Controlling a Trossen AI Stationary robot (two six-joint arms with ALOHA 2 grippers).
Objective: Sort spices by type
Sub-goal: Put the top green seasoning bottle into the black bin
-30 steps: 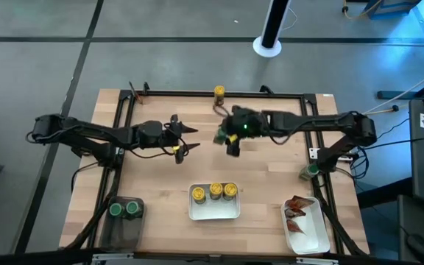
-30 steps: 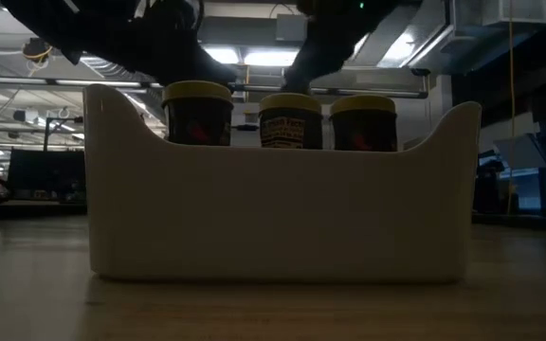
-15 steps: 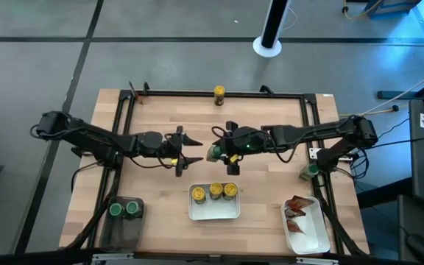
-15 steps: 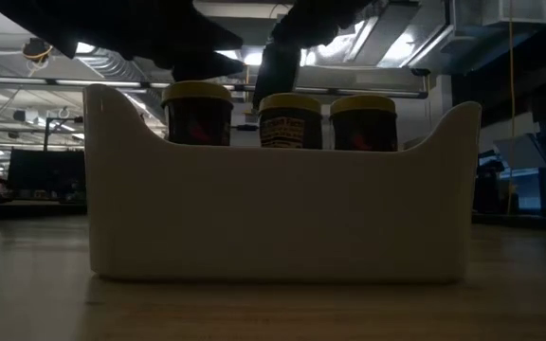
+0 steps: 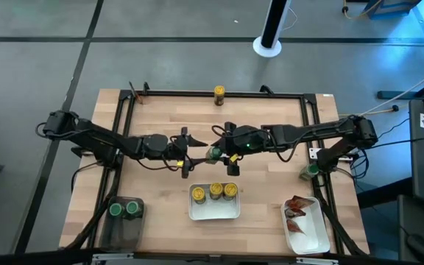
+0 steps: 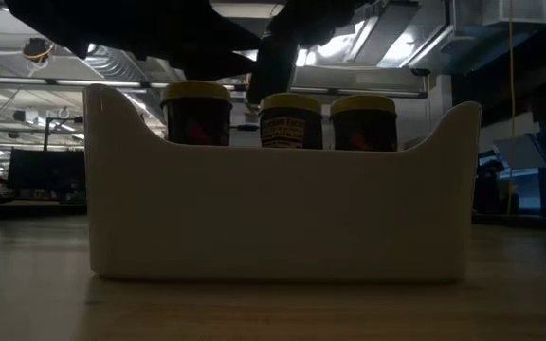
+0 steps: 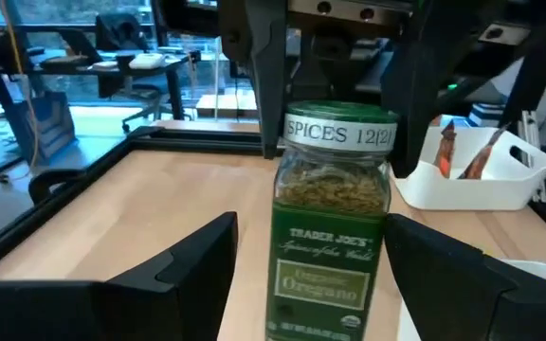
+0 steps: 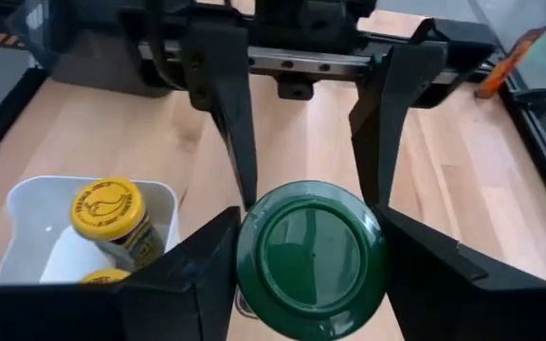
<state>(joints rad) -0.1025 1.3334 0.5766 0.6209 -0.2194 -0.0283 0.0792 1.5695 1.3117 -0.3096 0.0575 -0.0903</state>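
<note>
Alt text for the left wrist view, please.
A green-capped oregano jar stands upright between the left gripper's open dark fingers, its cap held from above by the right gripper. Behind it, a white tray holds red-orange packets.

Mid-surface (image 5: pixel 160 103), the right tool (image 5: pixel 213 152) holds an oregano jar (image 7: pixel 331 223) between the left tool's (image 5: pixel 185 154) fingers. Nearer the front edge, a tray (image 5: pixel 213 213) holds three jars (image 5: pixel 216 190). One jar (image 5: pixel 218 92) stands at the far edge.

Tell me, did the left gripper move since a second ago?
Yes. In the high view the left gripper slid toward the middle of the table, up to the green-capped jar held by the right gripper.
</note>
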